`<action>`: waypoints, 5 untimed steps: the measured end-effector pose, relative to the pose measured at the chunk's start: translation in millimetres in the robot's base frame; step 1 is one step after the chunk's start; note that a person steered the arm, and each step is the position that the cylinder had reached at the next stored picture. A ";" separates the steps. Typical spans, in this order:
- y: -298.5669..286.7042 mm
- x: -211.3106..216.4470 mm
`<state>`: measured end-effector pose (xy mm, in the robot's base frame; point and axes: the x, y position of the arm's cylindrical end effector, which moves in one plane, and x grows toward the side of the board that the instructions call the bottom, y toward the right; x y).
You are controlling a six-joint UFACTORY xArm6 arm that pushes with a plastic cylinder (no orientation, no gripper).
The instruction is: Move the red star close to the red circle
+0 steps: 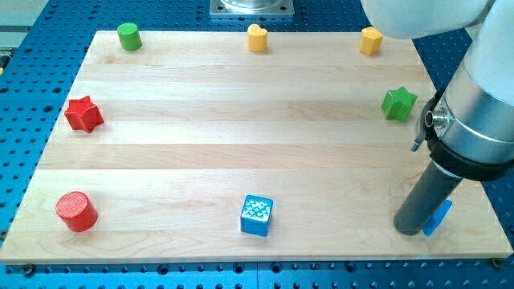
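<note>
Starting far from the work, my tip (408, 230) (a bare rod, no pincer to open or close) sits well off to the view's right of the red star (83, 114), seemingly touching a half-hidden blue block (438, 218). The approach isn't begun. The red circle (76, 212) lies below the star; the blue cube (257, 215) stands clear of that path.

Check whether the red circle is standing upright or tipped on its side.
Upright: the red circle rests on the board with its round flat face up, at the view's bottom left, below the red star.
</note>
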<state>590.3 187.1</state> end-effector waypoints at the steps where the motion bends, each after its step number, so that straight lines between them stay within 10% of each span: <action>1: 0.0 0.0; 5: -21.0 1.7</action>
<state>592.0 166.0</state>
